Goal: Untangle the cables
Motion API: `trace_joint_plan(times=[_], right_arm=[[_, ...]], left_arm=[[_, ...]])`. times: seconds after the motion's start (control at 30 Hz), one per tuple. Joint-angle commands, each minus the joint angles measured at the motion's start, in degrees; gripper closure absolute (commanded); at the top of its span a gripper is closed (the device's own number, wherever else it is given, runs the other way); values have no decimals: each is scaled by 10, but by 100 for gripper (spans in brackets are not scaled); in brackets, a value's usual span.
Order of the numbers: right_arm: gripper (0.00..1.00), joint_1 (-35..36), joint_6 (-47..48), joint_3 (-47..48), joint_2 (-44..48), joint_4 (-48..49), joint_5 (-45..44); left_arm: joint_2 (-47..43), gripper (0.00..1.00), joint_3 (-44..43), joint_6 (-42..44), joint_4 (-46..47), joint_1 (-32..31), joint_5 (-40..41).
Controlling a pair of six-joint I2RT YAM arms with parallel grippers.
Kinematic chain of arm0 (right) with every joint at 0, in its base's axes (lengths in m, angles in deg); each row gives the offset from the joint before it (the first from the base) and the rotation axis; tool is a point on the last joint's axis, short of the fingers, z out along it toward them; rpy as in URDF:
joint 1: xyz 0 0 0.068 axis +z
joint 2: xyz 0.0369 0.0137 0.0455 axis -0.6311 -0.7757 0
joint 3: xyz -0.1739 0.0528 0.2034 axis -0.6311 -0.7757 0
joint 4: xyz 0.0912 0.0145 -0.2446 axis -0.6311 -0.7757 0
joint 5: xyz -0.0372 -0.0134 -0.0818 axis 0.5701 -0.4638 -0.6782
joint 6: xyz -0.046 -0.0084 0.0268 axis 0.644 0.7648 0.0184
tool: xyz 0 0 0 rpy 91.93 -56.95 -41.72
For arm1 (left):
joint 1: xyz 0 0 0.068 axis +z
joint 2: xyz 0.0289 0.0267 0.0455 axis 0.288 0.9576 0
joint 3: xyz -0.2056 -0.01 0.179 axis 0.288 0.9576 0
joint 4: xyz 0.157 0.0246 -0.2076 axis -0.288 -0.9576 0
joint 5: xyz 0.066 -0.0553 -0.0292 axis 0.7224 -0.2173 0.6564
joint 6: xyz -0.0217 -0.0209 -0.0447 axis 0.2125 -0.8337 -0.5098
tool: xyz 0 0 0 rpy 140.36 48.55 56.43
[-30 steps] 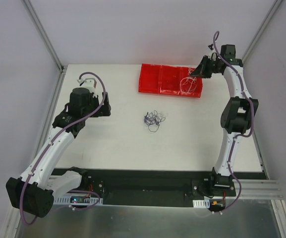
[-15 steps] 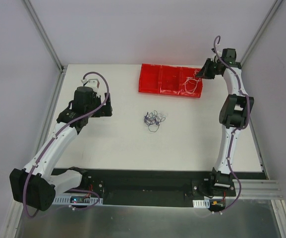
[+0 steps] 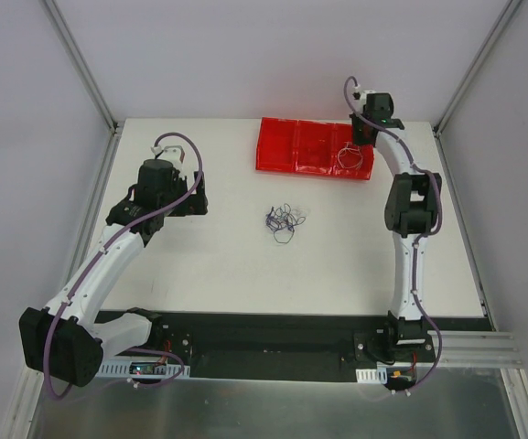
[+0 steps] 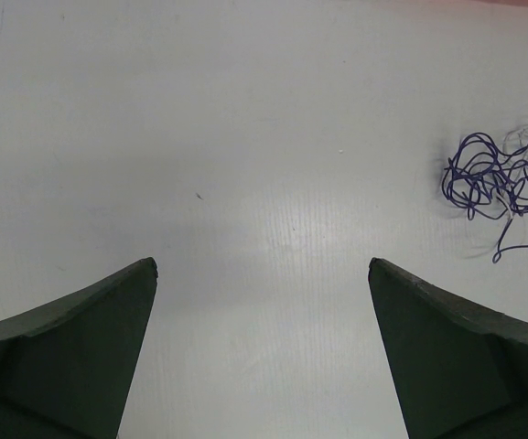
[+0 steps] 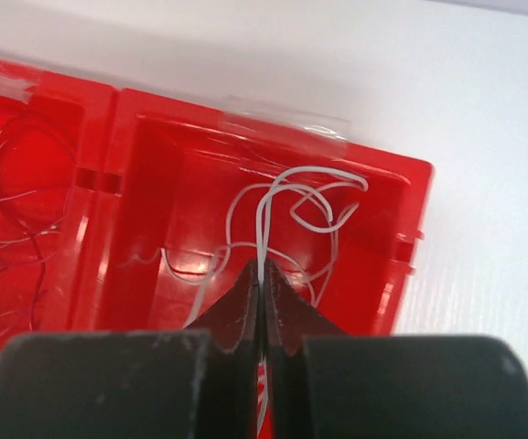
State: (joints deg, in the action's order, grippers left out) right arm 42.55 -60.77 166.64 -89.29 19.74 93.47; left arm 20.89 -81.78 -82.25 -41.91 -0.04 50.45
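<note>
A small clump of dark purple-blue cable (image 3: 282,219) lies on the white table, also at the right in the left wrist view (image 4: 500,183). My left gripper (image 4: 262,265) is open and empty, well left of the clump; in the top view it (image 3: 193,194) is at the table's left. My right gripper (image 5: 262,267) is shut on a thin white cable (image 5: 265,212) over the right compartment of the red tray (image 5: 401,274). The white cable (image 3: 349,157) loops in that compartment. A thin pale cable (image 5: 12,238) lies in the middle compartment.
The red tray (image 3: 277,165) with three compartments stands at the table's back centre. Metal frame posts rise at the back corners. The arm bases sit on the black rail at the near edge.
My right gripper has swung left and forward over the tray's right compartment with the white cable in it. My left arm has shifted slightly and then held still. The purple clump has not moved.
</note>
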Motion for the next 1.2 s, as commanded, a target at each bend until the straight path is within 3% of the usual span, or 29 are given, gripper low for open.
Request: trace_joint_plan(times=[0.0, 0.17, 0.43, 0.53, 0.63, 0.9, 1.03, 1.17], right_arm=[[99, 24, 58, 9, 2, 62, -148], [95, 40, 83, 9, -15, 64, -147], [63, 38, 23, 7, 6, 4, -140], [59, 40, -4, 6, 37, -31, -127], [48, 38, -27, -21, 79, -38, -127], [17, 37, -43, 41, 124, -159, -151], [14, 47, -77, -57, 200, -166, -132], [13, 66, -141, -266, 336, -71, 22]], left_arm=[[-2, 1, -5, 8, 10, 8, -9], [-1, 1, -6, 8, 10, 8, -14], [-4, 1, -5, 8, 10, 8, -15], [-6, 1, -5, 5, 10, 8, -21], [-8, 1, -5, 4, 10, 8, -23], [-15, 1, -4, 4, 11, 8, -46], [6, 3, -8, 11, 18, 8, -138], [44, 15, -10, 2, 42, 7, -274]])
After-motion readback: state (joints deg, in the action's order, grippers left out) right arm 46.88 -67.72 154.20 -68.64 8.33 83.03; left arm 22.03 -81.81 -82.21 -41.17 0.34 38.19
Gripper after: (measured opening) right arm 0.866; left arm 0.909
